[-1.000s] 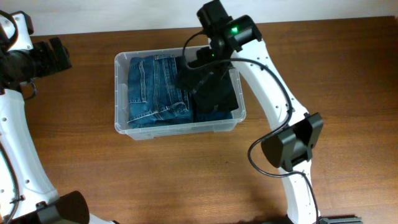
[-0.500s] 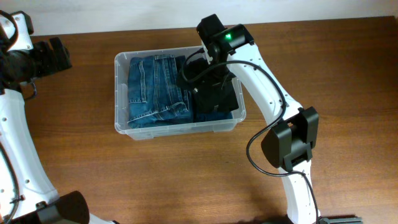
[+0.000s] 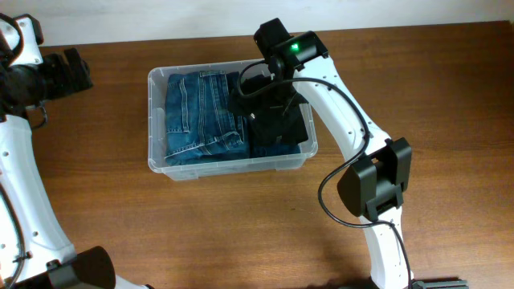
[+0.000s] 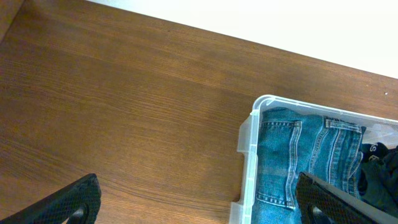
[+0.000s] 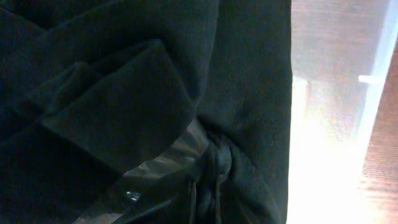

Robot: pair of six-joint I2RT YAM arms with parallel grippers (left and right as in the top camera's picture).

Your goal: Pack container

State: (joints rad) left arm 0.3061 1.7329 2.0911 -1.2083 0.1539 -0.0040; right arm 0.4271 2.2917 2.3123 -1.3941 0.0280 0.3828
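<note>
The container (image 3: 152,120), a clear plastic bin, stands at the table's middle. Folded blue jeans (image 3: 197,116) fill its left part and a black garment (image 3: 283,128) lies in its right part. My right gripper (image 3: 255,98) reaches down into the bin's right half and is shut on the black garment (image 5: 124,93). In the right wrist view the cloth bunches into a pinched fold at the right gripper (image 5: 208,193). My left gripper (image 3: 76,71) hovers open over bare table, left of the container (image 4: 249,143). Nothing sits between the left gripper's (image 4: 199,202) fingers.
Brown wooden table (image 3: 241,225) runs all round the bin. A pale wall (image 4: 280,25) borders the table's far edge. The right arm's elbow (image 3: 373,189) hangs over the table to the right of the bin. The bin's clear wall (image 5: 373,81) glows bright beside the cloth.
The right gripper has shut on the black garment, and its wrist has dropped a little lower into the bin. The left arm has not moved.
</note>
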